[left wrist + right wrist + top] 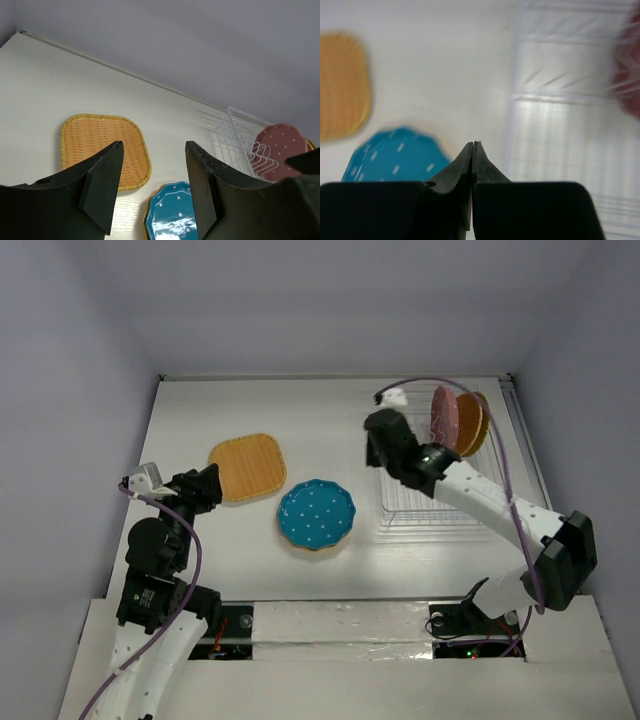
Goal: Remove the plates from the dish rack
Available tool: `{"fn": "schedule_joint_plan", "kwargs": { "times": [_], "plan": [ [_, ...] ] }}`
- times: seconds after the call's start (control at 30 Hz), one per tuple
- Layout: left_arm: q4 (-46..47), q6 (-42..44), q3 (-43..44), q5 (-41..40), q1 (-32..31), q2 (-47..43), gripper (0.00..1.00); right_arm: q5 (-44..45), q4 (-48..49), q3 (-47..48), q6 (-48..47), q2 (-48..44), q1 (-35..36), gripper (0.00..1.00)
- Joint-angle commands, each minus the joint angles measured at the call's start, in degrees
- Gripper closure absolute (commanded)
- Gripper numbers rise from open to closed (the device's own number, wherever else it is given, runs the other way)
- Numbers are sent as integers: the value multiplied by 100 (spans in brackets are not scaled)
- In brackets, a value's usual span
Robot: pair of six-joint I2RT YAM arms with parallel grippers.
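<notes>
I see a white table (200,410) boxed by pale grey walls (330,300); my right gripper (472,146) is pinched closed, left gripper (154,150) parted, both empty.

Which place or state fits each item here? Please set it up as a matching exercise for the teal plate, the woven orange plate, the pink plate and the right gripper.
Things:
1. teal plate
2. woven orange plate
3. pink plate
4. right gripper

Places or states:
a. standing on edge in the dish rack
b. lying flat, farthest left of the plates in the top view
c. shut, with nothing between the fingers
d. lying flat between the woven orange plate and the dish rack

Pairs: 1-d, 2-b, 3-a, 4-c
</notes>
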Motion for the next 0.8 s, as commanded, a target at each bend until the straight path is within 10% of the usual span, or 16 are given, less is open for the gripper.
{"fn": "schedule_joint_plan", "kwargs": {
  "times": [0.0, 0.1, 0.3, 0.43, 0.77],
  "plan": [
    [230, 13, -37, 19, 12, -122, 51, 1208, -271, 314, -309, -416, -1175, 92],
    [230, 13, -37, 19, 12, -157, 51, 1902, -570, 454, -494, -224, -1721, 51],
    [239, 13, -37, 19, 12, -192, 50, 1859, -607, 938, -872, 497, -2549, 14],
    [239, 13, -37, 19, 12, -192, 50, 1534, -510, 1402, -1083, 1295, -2945, 18],
    [239, 13, -38, 19, -40, -166, 50, 2140, -290, 1703, -1461, 1992, -3078, 62]
  ]
}}
